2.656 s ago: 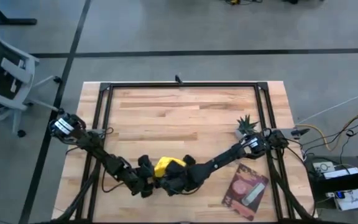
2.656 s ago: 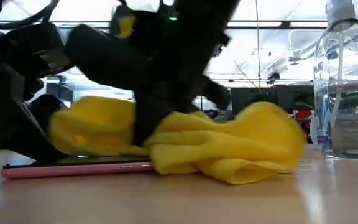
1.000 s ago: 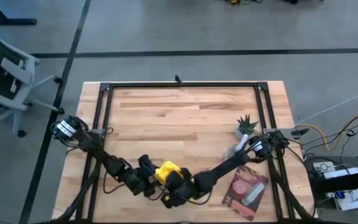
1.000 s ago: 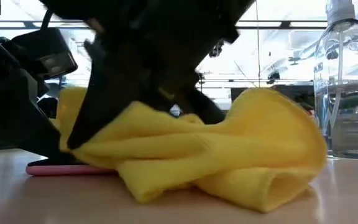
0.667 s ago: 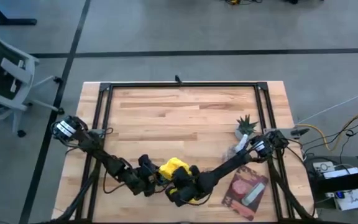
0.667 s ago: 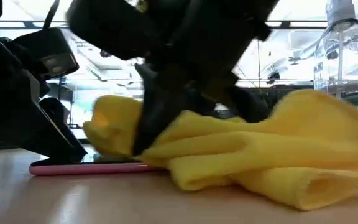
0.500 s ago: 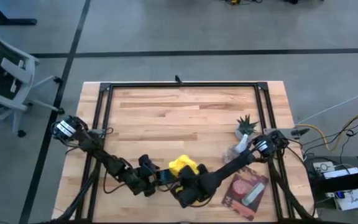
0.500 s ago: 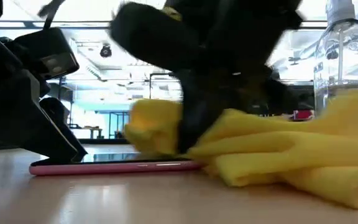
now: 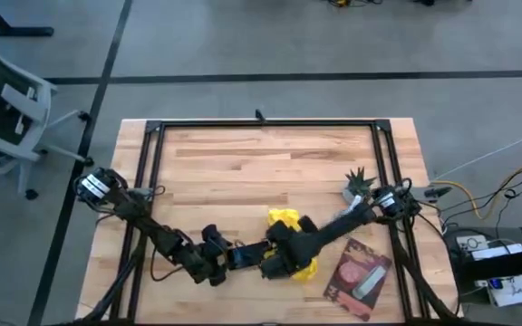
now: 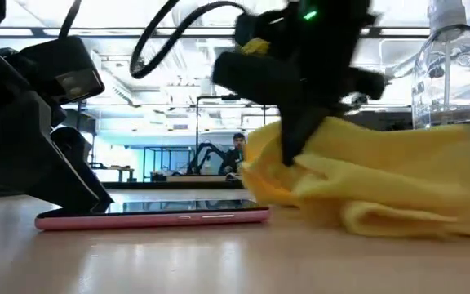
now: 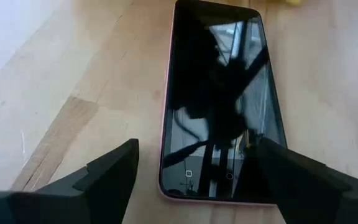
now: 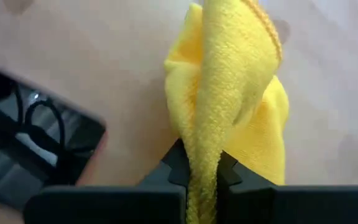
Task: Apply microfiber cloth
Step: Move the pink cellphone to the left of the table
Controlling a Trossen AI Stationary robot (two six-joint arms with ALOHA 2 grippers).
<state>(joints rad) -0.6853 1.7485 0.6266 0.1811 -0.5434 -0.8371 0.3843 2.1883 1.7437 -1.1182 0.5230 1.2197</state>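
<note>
The bright yellow microfiber cloth (image 10: 398, 180) lies bunched on the wooden table (image 9: 243, 163), just right of a pink-rimmed phone (image 10: 153, 216) with a black screen (image 11: 222, 93). My right gripper (image 10: 288, 155) is shut on the cloth (image 9: 285, 220) at its phone-side end. My left gripper (image 9: 217, 258) stays low at the phone's left end. It is open, and its two fingers (image 11: 114, 168) straddle that end of the phone (image 9: 241, 257). My right gripper pinches a raised fold of the cloth (image 12: 202, 158), several layers thick, between its two fingers. It comes at the fold slanting down from above. The rest of the cloth (image 12: 229, 74) trails slack on the table beyond the fingers. My left gripper stands over the phone's end; I cannot tell whether it touches.
A clear spray bottle (image 10: 455, 106) stands right of the cloth, with a small potted plant (image 9: 361, 181) behind it. A pink-and-dark packet (image 9: 358, 276) lies at the near right. A black frame (image 9: 261, 124) runs around the table.
My right gripper has gone toward the table's right edge, dragging the cloth with it. The cloth has slid off the phone and now lies beside it, leaving the screen bare. The phone has shifted slightly to the right.
</note>
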